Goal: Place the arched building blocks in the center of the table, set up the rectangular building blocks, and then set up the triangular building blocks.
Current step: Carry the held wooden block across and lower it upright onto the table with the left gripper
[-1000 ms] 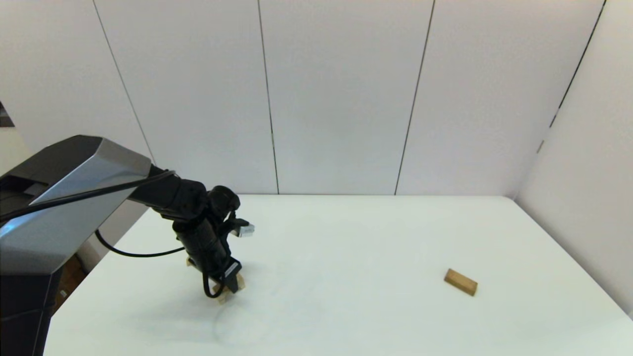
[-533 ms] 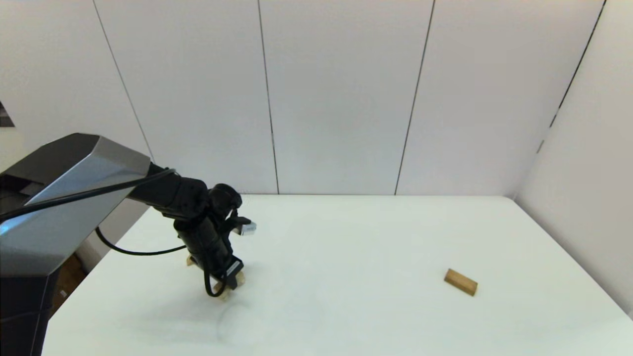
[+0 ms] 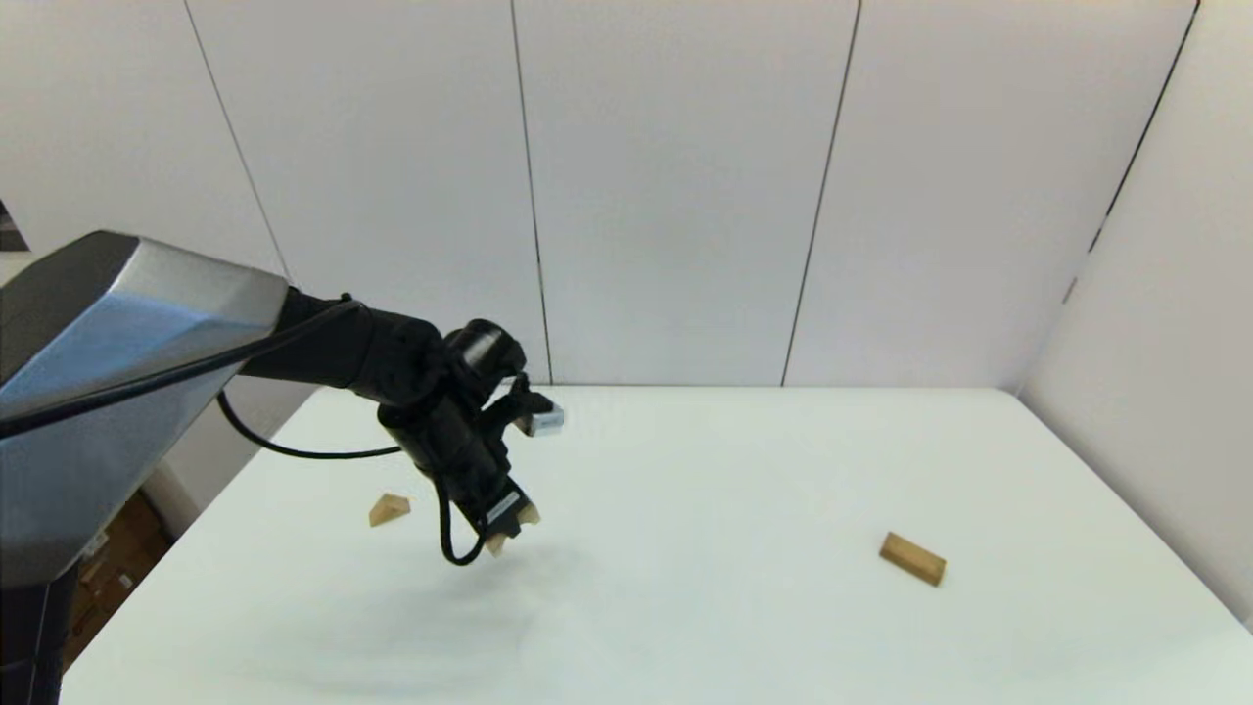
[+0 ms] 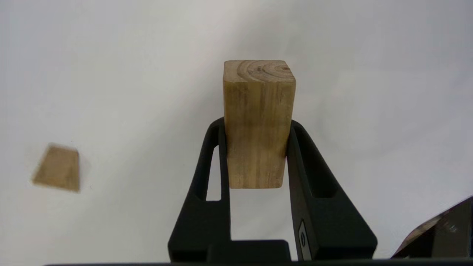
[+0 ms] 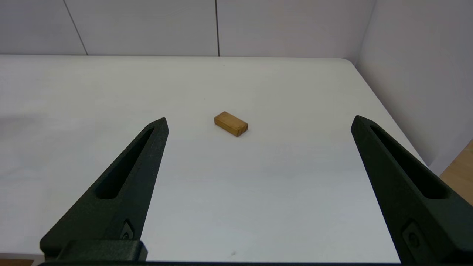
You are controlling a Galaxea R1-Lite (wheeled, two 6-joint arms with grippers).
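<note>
Left wrist view: your left pincer grips the arched block.
It hangs above the bench, triangular block well apart.

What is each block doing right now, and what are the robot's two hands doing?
Arched block: held in the air, off the table.
Triangular block: lying on the table, untouched.
Rectangular block: lying flat on the table, untouched.
Left gripper: above the table, fingers shut on the arched block.
Right gripper: fingers wide open, holding nothing, well back from the rectangular block.
</note>
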